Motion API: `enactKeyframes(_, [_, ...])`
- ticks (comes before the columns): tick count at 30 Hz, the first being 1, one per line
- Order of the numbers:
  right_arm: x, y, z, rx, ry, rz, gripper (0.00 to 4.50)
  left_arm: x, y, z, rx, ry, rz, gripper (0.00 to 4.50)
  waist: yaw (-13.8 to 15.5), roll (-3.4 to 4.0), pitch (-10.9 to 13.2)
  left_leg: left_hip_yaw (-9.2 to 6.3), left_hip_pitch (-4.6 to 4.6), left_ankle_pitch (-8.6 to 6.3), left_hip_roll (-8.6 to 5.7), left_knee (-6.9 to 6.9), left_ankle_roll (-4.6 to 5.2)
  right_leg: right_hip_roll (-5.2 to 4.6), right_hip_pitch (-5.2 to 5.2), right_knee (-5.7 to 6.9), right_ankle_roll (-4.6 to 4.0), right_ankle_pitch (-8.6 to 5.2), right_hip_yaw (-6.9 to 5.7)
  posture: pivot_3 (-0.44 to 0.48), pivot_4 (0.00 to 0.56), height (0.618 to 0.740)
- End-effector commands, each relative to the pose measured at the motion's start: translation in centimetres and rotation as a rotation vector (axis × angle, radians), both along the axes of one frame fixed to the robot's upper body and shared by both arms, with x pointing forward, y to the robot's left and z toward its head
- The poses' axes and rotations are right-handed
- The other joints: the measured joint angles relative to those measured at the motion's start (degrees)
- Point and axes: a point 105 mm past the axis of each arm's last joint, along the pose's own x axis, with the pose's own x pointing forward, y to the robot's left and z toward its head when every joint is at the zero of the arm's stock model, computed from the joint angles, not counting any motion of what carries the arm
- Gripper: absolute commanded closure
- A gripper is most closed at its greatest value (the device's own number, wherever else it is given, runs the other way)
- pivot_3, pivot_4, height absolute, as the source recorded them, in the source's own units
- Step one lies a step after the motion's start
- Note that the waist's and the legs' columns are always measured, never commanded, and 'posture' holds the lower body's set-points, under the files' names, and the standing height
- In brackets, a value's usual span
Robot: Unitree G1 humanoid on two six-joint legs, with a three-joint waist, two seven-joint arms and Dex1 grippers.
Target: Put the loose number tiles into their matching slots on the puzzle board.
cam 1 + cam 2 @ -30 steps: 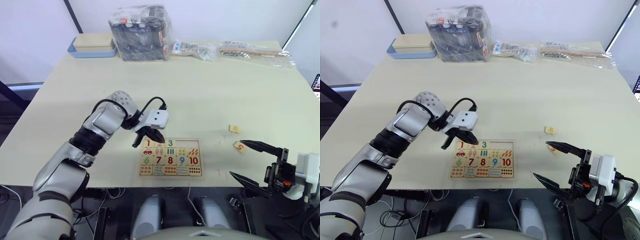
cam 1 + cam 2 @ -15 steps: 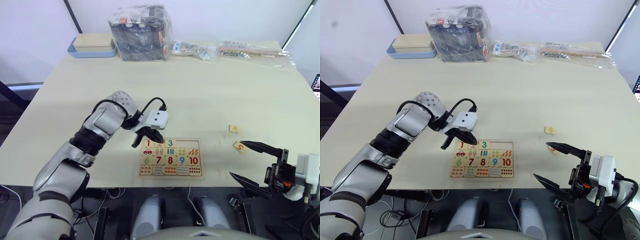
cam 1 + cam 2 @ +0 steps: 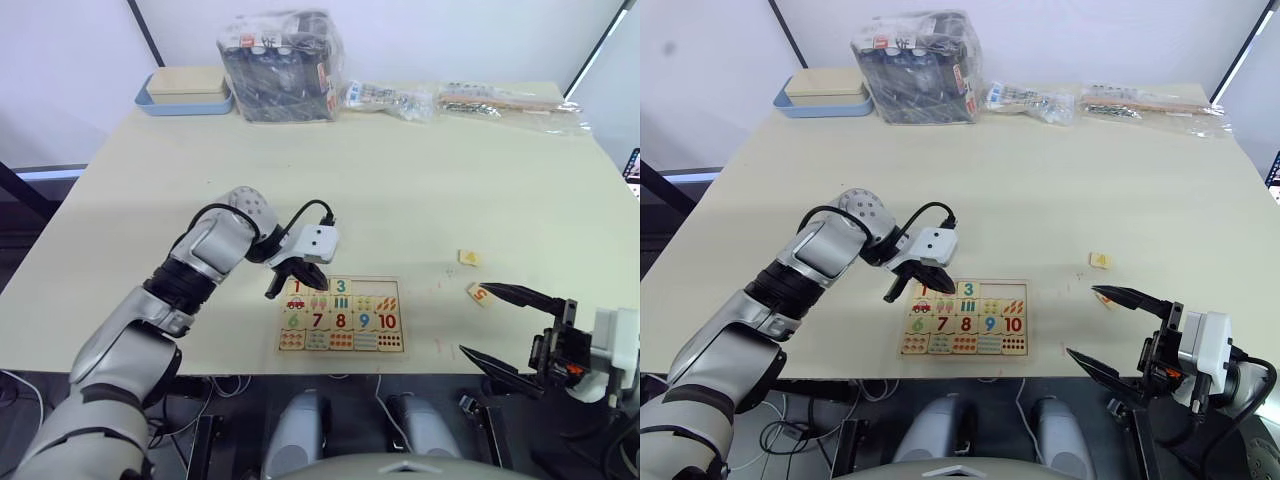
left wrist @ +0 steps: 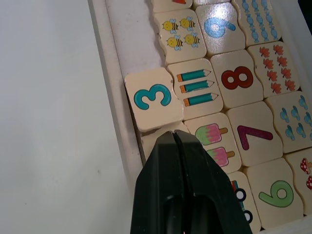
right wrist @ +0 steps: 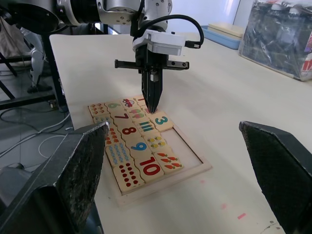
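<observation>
On the near part of the table [image 3: 420, 190] lies the puzzle board [image 3: 342, 316], tiles 1 and 3 seated in its top row. Left gripper [image 4: 174, 134], fingers pressed together and holding nothing, points down at the slot between them. Tiles 4 [image 3: 468, 257] and 5 [image 3: 479, 294] lie loose right of the board. Right gripper [image 3: 493, 321] hangs spread wide near tile 5.

On the pale counter [image 3: 420, 190], along its far edge, sit a blue tray [image 3: 183, 95] with a cream lid at the left, a plastic-wrapped dark bundle [image 3: 282, 66] beside it, and — further right — two flat clear bags [image 3: 390, 98] [image 3: 510, 103] of small parts.
</observation>
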Motion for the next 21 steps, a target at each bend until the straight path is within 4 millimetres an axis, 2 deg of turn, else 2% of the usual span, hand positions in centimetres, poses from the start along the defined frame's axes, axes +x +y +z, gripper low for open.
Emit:
enactKeyframes(1, [-0.37,0.32,0.98,0.001,-0.050,0.018,0.00,-0.30,-0.46,0.69,-0.004,-0.019,-0.037,4.47,-0.01,0.00,0.00,0.00,0.00,0.00,0.00,0.00,0.00,0.00,0.00,0.00,0.00,0.00,0.00,0.000,0.150,0.740])
enactKeyframes(21, [-0.19,0.46,0.95,0.004,-0.052,0.017,0.00,-0.50,-0.65,0.52,-0.006,-0.014,-0.048,4.47,0.01,0.00,0.00,0.00,0.00,0.00,0.00,0.00,0.00,0.00,0.00,0.00,0.00,0.00,0.00,0.000,0.150,0.740])
